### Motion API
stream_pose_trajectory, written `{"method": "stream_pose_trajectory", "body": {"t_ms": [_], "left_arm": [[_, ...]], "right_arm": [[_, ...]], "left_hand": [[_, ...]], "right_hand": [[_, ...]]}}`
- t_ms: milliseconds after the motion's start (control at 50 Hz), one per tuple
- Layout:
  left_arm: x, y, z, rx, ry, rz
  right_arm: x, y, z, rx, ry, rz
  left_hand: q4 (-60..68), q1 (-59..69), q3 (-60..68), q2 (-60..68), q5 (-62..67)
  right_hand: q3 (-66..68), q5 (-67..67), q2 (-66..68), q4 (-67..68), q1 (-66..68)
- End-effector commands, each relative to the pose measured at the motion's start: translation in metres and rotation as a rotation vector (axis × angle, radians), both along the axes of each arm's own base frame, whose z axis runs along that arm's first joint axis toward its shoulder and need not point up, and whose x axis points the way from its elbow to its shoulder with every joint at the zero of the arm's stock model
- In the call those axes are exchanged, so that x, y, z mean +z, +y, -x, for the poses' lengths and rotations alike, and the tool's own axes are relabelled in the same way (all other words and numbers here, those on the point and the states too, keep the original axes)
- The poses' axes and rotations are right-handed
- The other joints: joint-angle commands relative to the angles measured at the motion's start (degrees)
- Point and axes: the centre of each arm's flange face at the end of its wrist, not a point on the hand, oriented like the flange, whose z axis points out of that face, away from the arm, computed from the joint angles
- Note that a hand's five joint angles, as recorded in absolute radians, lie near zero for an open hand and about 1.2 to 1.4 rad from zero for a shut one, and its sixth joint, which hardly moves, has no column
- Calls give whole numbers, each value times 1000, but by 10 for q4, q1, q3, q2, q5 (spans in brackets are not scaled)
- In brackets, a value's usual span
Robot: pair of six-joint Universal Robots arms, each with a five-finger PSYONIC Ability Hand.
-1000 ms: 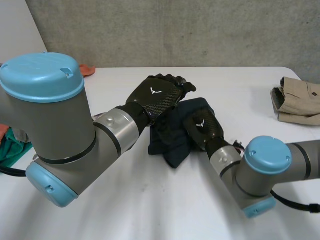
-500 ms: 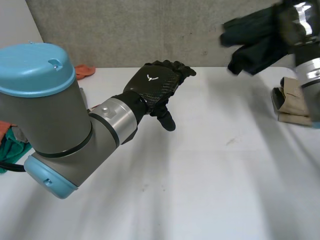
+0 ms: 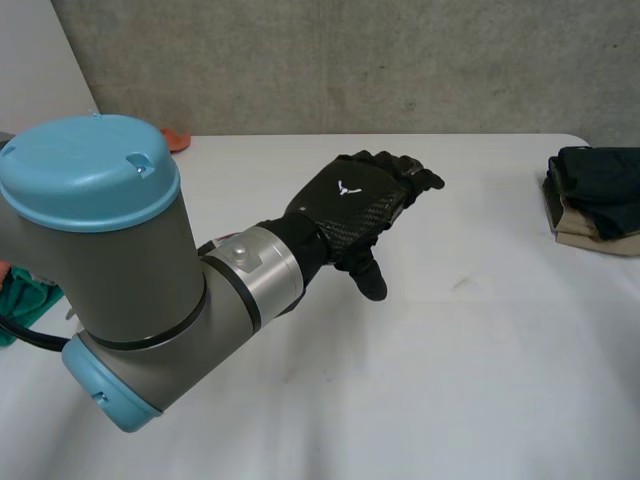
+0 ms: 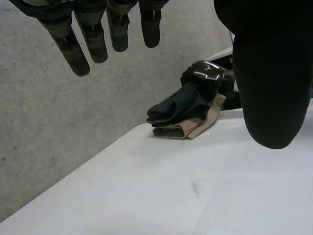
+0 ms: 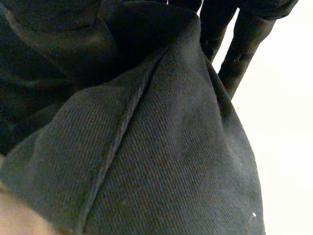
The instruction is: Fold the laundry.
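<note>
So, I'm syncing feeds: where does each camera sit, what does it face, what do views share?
Head view: behind, between the arms, looking down at the white table; left arm and open left hand show.
Left wrist view: on that wrist, past its own fingers toward a dark garment atop a beige garment, right hand on it.
Right wrist view: on that wrist, close against the dark garment, right hand alongside it.
Head and left wrist views share that stack.
</note>
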Motion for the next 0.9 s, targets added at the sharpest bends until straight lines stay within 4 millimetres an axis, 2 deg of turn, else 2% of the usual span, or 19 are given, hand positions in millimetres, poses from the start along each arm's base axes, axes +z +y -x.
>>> {"method": "stream_pose_trajectory", "body": {"t_ms": [20,80,100,160,180,200,260,320,440,480,560,620,640,720,740,780,840,860,900], "left_arm": [[0,3,0,-7,-1,-2],[0,3,0,-7,-1,-2],[0,3,0,-7,-1,-2],[0,2,0,-6,0,-1],[0,2,0,-6,-2,-1],[1,2,0,-6,0,-1],[1,3,0,-7,0,-1],[1,3,0,-6,-2,-1],[4,4,-1,-5,3,5],[6,4,-2,-5,8,10],[15,5,-4,-1,24,25],[19,5,-5,0,33,36],[21,5,-6,3,37,40],[32,3,-10,26,56,67],[35,2,-11,40,62,74],[42,-4,-16,83,74,90],[57,-25,-33,236,109,142],[61,-31,-38,284,122,159],[75,-51,-56,436,163,215]], "right_arm": [[-13,7,8,16,27,-48],[-11,8,16,-6,29,-64],[-10,9,17,-18,33,-81],[-4,12,20,-63,57,-107],[2,14,24,-112,67,-134],[7,16,26,-140,68,-150],[22,23,38,-259,62,-227],[32,31,40,-316,66,-290],[80,62,37,-447,119,-331],[95,69,38,-476,133,-307],[150,86,56,-618,132,-205],[175,92,61,-691,125,-145],[193,95,64,-744,116,-98],[225,102,70,-856,98,-9],[226,102,68,-862,93,-2],[231,102,54,-831,90,20],[251,108,-32,-601,98,97],[252,117,-76,-467,112,109],[244,127,-118,-327,132,100]], "left_hand": [[10,10,6,10,0],[10,10,6,10,0],[10,10,6,10,0],[10,10,6,10,0],[10,10,6,10,0],[10,10,6,10,0],[10,10,6,10,0],[10,10,6,10,0],[10,10,6,10,0],[8,8,4,8,-2],[8,8,4,8,-2],[7,7,2,6,-3],[5,5,1,5,-5],[7,7,2,6,-4],[8,8,4,8,-2],[8,8,4,8,-2],[7,7,2,6,-3],[5,5,1,5,-5],[-2,-2,-6,-2,-12]], "right_hand": [[143,152,151,109,202],[129,138,137,95,188],[-146,-137,-138,-180,-87],[-315,-306,-307,-349,-256],[-491,-481,-482,-524,-431],[-557,-548,-549,-591,-498],[-557,-548,-549,-591,-498],[-557,-548,-549,-591,-498],[-557,-548,-549,-591,-498],[-557,-548,-549,-591,-498],[-557,-548,-549,-591,-498],[-557,-548,-549,-591,-498],[-557,-548,-549,-591,-498],[-557,-548,-549,-591,-498],[-557,-548,-549,-591,-498],[-557,-548,-549,-591,-498],[-557,-548,-549,-591,-498],[-557,-548,-549,-591,-498],[-557,-548,-549,-591,-498]]}}
